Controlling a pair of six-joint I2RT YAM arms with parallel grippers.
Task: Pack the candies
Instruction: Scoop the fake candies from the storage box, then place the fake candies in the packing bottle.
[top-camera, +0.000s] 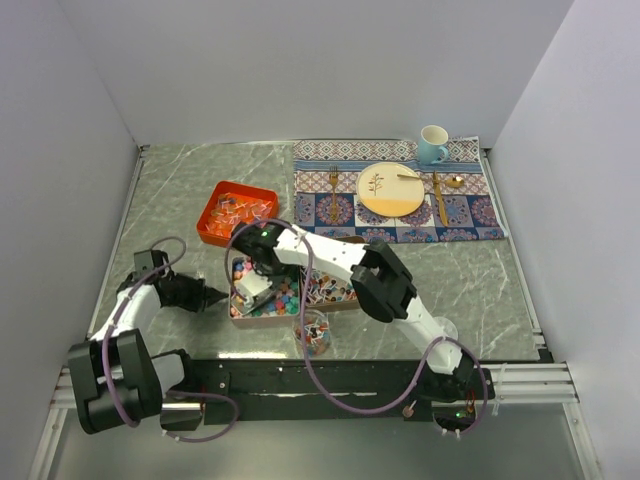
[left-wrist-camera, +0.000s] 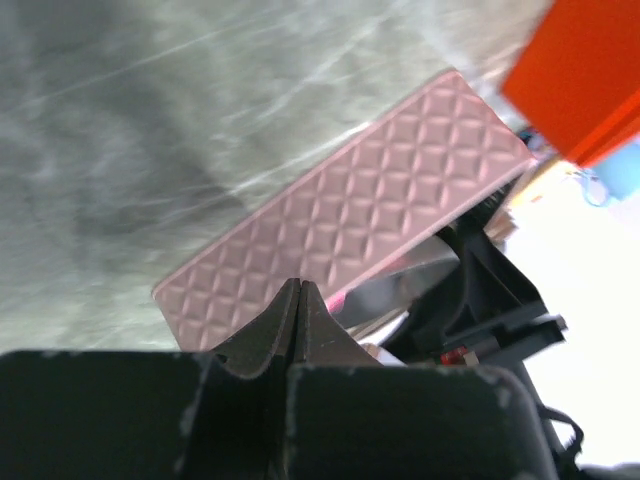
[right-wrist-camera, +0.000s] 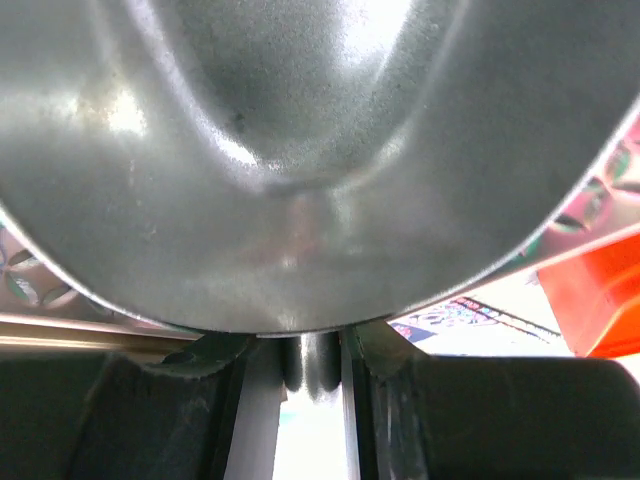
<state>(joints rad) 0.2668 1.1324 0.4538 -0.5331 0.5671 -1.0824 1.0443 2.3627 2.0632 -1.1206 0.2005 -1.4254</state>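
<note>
While the right tool (right-wrist-camera: 297, 345) is clamping a metal scoop (right-wrist-camera: 300, 150) over the boxed candies (top-camera: 280, 300), the left tool (left-wrist-camera: 300, 288) is moving closed alongside; scooping looks underway, needing a level lift.

Top external: high at near edge, facing down over table (top-camera: 180, 200); wrist cameras: very close, low; all three share orange tray (left-wrist-camera: 585, 80).
</note>
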